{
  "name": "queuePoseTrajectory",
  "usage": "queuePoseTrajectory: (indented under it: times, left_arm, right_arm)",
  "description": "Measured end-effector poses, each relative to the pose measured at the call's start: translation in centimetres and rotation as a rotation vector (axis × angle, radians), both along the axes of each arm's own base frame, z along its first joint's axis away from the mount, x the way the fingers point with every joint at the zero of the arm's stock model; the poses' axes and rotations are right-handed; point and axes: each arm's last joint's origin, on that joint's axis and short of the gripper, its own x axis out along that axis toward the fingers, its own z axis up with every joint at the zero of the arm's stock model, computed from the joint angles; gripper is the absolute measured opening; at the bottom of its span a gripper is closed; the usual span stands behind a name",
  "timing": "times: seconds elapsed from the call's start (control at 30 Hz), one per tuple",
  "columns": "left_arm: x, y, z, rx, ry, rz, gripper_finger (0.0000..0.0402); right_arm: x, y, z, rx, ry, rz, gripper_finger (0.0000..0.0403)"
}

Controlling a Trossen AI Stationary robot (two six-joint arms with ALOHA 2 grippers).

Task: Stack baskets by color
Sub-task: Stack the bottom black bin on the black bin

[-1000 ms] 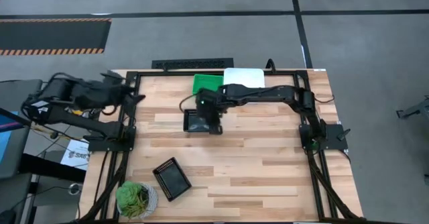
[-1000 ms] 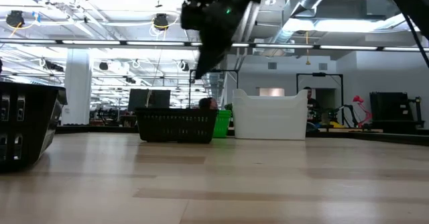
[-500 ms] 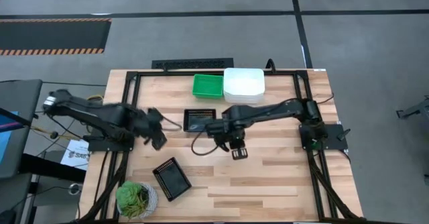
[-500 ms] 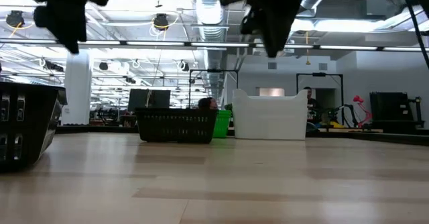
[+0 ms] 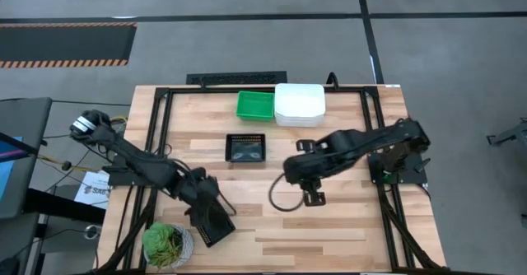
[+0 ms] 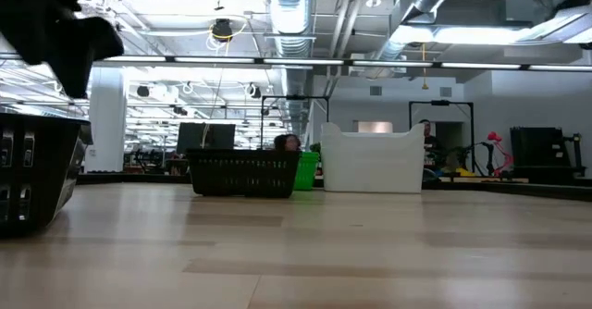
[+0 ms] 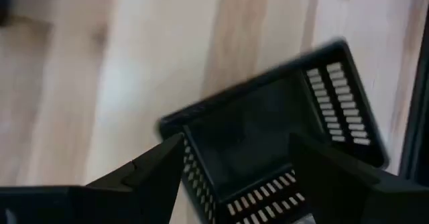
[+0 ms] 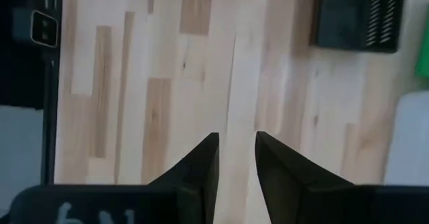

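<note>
A black slotted basket [image 5: 212, 222] lies askew on the table near the front left. My left gripper [image 5: 206, 207] hangs open just above it, one finger over its far end [image 7: 268, 117] and the other over its middle, apart from it as far as the left wrist view shows. A second black basket [image 5: 246, 147] rests at the table's middle. A green basket [image 5: 255, 104] and a white one [image 5: 300, 104] stand at the far edge. My right gripper [image 8: 236, 147] hovers over bare wood right of centre [image 5: 313, 197], fingers a narrow gap apart, holding nothing.
A round potted green plant [image 5: 167, 244] stands at the near left corner, close beside the near black basket. Black frame rails [image 5: 160, 143] run along the table's left and right sides. Bare wood lies across the middle and near right.
My left gripper has swung from over the table's left side toward the near edge and down, tipping to point down over the near black basket. My right gripper has left the middle black basket, rising and going toward the table's right and near edges. That basket has stayed put.
</note>
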Motion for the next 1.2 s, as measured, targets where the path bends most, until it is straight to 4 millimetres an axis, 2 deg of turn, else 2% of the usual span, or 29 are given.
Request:
queuePoseTrajectory:
  times: [0.23,0.37,0.43,0.6,0.73,0.9,1.03,1.2]
  left_arm:
    - [1.5,-1.4,-3.8,0.113,0.106,-0.251,0.0256]
    - [2.4,-2.1,-6.4,0.022,0.214,-0.378,0.0256]
    - [2.9,-2.3,-7.5,0.029,0.237,-0.394,0.0256]
    - [4.2,-1.5,-9.1,0.056,0.256,-0.431,0.0256]
    - [6.0,-0.1,-9.0,0.084,0.182,-0.47,0.0256]
    - [9.0,1.7,-8.0,0.152,-0.006,-0.509,0.0256]
    - [9.7,2.9,-8.0,0.216,-0.06,-0.621,0.0256]
    - [11.1,5.4,-7.6,0.296,-0.139,-0.559,0.0256]
  right_arm:
    - [-2.4,1.5,2.4,-0.049,-0.127,0.04,0.0118]
    - [-3.1,2.1,2.7,-0.044,-0.141,0.033,0.0118]
    - [-3.3,2.5,2.7,-0.04,-0.143,0.037,0.0118]
    - [-3.3,3.5,2.3,-0.044,-0.13,0.068,0.0118]
    - [-3.3,3.7,2.4,-0.037,-0.137,0.066,0.0118]
    - [-3.3,3.7,2.4,-0.015,-0.138,0.013,0.0118]
    - [-3.2,3.6,2.4,-0.032,-0.153,-0.003,0.0118]
    - [-2.8,3.1,2.6,-0.094,-0.21,-0.073,0.0118]
